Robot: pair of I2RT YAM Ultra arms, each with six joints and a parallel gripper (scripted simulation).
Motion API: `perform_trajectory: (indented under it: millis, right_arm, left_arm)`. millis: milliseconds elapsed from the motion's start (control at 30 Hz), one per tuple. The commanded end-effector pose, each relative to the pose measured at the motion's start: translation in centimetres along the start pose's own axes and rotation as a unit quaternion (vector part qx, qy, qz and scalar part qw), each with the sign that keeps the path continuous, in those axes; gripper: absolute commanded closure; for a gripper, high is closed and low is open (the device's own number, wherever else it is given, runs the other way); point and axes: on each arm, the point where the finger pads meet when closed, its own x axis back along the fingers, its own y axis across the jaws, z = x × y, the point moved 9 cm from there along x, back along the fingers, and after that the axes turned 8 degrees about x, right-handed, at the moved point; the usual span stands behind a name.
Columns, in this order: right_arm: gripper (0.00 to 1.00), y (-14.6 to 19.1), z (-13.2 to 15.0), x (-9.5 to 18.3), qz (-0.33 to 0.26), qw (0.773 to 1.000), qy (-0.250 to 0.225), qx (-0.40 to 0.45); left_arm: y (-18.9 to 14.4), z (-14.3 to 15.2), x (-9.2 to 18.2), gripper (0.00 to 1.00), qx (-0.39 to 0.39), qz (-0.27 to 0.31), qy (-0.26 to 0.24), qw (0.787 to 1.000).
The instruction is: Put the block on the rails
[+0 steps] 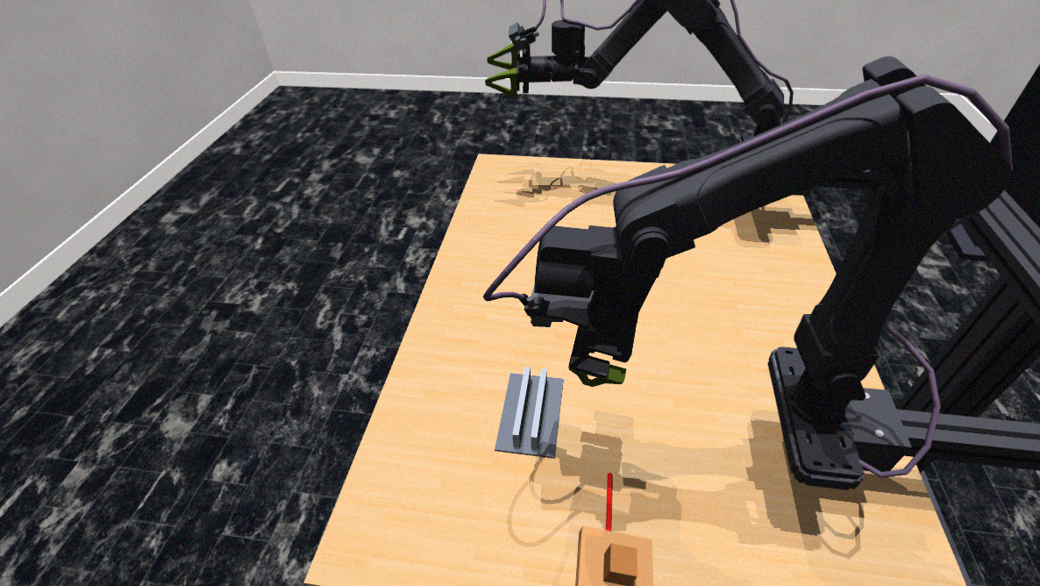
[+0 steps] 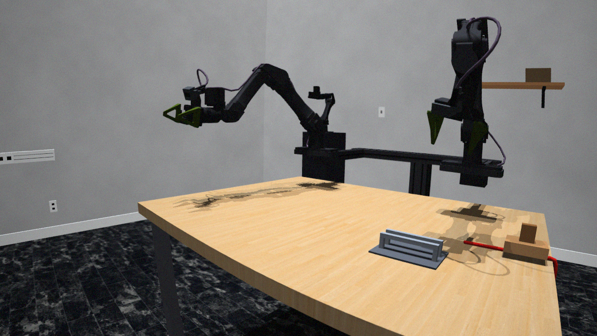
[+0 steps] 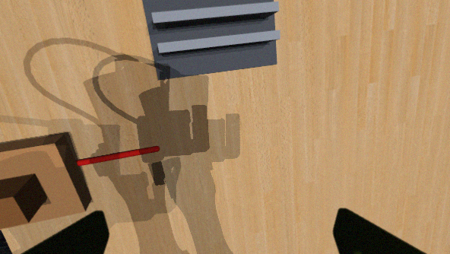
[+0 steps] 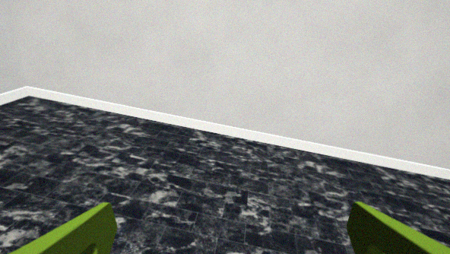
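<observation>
A light-brown block [image 1: 590, 554] [image 2: 514, 250] [image 3: 42, 157] with a raised knob [image 1: 622, 560] [image 2: 528, 233] sits near the table's end. The red rope [image 1: 609, 502] [image 2: 484, 245] [image 3: 122, 154] runs under the block. One end lies on the table; on the other side it drops over the edge in the exterior view. The grey rack [image 1: 554, 407] [image 3: 228, 62] [image 2: 413, 238] stands beyond the rope's free end, its two rails [image 1: 522, 407] [image 3: 218, 41] bare. My left gripper [image 1: 598, 375] [image 2: 452, 147] [image 3: 221, 220] is open and empty, above the table beside the rack. My right gripper [image 1: 487, 70] [image 2: 171, 113] [image 4: 230, 214] is open and empty, far from the block.
The wooden table [image 1: 451, 327] [image 2: 271, 233] carries both arms' shadows. The left arm's base [image 1: 818, 436] stands at the table's rear edge. A wall shelf [image 2: 513, 85] with a box [image 2: 537, 75] is in the background. The right wrist view shows only floor [image 4: 228, 182] and wall [image 4: 228, 57] beyond the fingers.
</observation>
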Motion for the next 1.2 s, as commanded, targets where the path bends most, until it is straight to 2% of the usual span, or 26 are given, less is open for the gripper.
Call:
perform_trajectory:
  millis: [0,533,567,633,667,833,867,967,1033,1167]
  right_arm:
    - [0.0,-0.2,-1.2,-0.1,0.002,1.0,-0.015,0.005]
    - [0.0,-0.2,-1.2,-0.1,0.002,1.0,-0.015,0.005]
    - [0.0,-0.5,-4.9,-0.3,0.009,0.999,-0.043,0.01]
    - [0.0,0.3,-3.7,0.4,0.004,1.0,-0.016,-0.002]
    - [0.0,0.1,-4.0,0.3,0.006,1.0,-0.02,0.0]
    - [0.0,0.3,-6.2,1.3,0.011,1.0,0.006,-0.017]
    - [0.0,0.5,-5.6,1.4,0.009,1.0,0.02,-0.022]
    - [0.0,0.5,-6.6,1.6,0.009,1.0,0.014,-0.021]
    - [0.0,0.6,-8.8,2.2,0.013,1.0,0.003,-0.02]
    - [0.0,0.7,-9.5,2.9,0.014,0.999,0.016,-0.026]
  left_arm:
    - [-0.2,-0.2,0.4,0.0,-0.004,0.0,-0.009,1.0]
    - [-0.2,-0.2,0.4,0.0,-0.004,0.0,-0.009,1.0]
    - [-0.9,-1.4,2.0,0.0,-0.017,-0.006,-0.053,0.998]
    - [-0.8,-1.8,2.2,0.0,-0.017,-0.009,-0.068,0.998]
    - [-0.7,-1.6,1.9,0.0,-0.015,-0.009,-0.063,0.998]
    - [-0.8,-1.7,1.8,0.0,-0.015,-0.019,-0.103,0.994]
    - [-0.8,-1.7,2.0,0.0,-0.016,-0.02,-0.107,0.994]
    - [-1.0,-2.1,2.6,0.0,-0.019,-0.021,-0.12,0.992]
    - [-1.4,-3.2,4.2,0.0,-0.025,-0.024,-0.167,0.985]
    - [-1.5,-3.3,4.3,0.0,-0.026,-0.026,-0.183,0.982]
